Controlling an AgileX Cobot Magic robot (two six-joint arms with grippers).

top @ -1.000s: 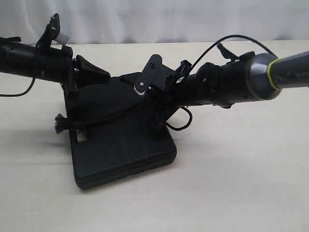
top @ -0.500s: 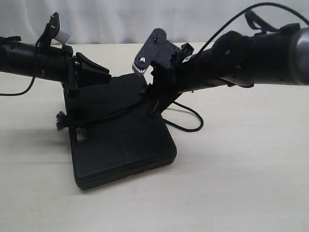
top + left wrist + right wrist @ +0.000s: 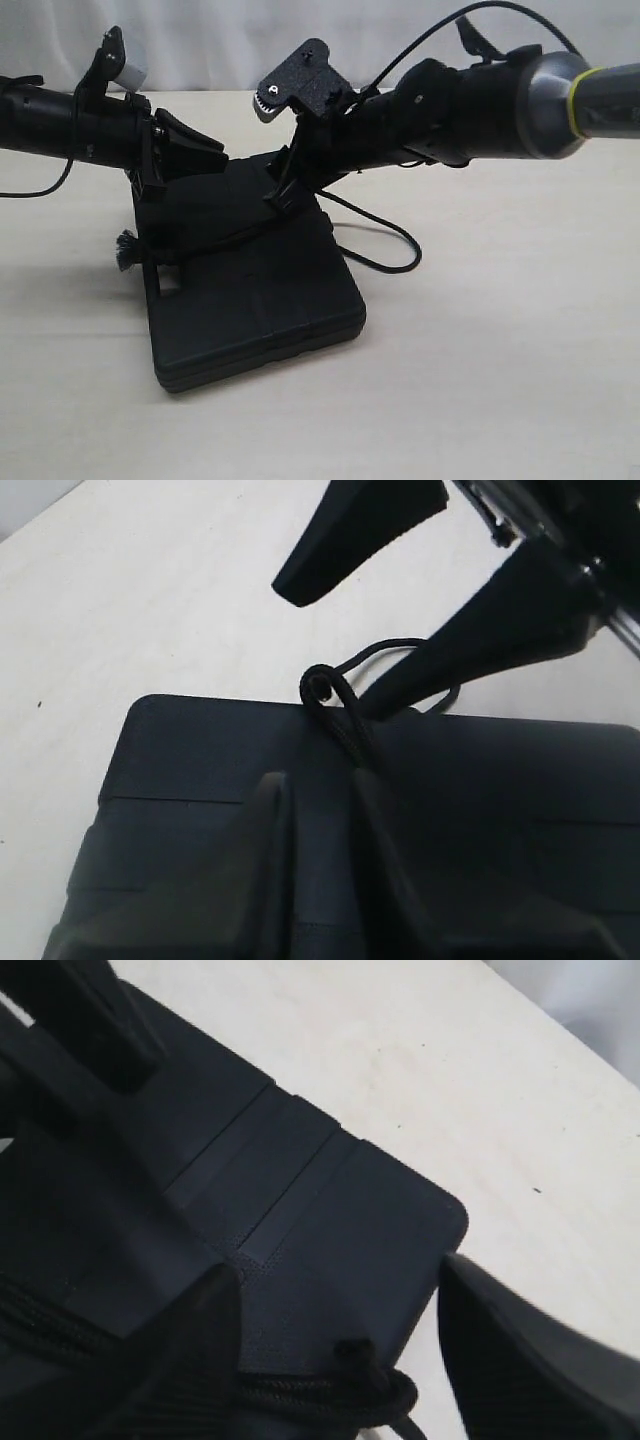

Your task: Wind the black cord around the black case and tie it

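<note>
The black case (image 3: 260,300) lies flat on the table. The black cord (image 3: 230,238) runs across its lid from a frayed tuft (image 3: 124,252) at the left edge, then trails onto the table in a slack curve (image 3: 395,255). My left gripper (image 3: 210,157) points mostly sideways, to the right and slightly down, over the lid's far left part. In the left wrist view this gripper (image 3: 320,780) stands slightly open over bare lid, and the cord (image 3: 335,705) runs along one finger. My right gripper (image 3: 338,1268) is partly open above the far edge of the case (image 3: 330,1200), and a knotted turn of cord (image 3: 340,1392) lies between its fingers.
The pale wooden table (image 3: 500,350) stretches to the right of and in front of the case. A white curtain (image 3: 300,40) closes the back. A thin smooth arm cable (image 3: 480,15) arcs over the right arm.
My right gripper has opened, let go of the cord, and moved up and left over the case. The left gripper has opened a little. The cord's slack loop now lies on the table.
</note>
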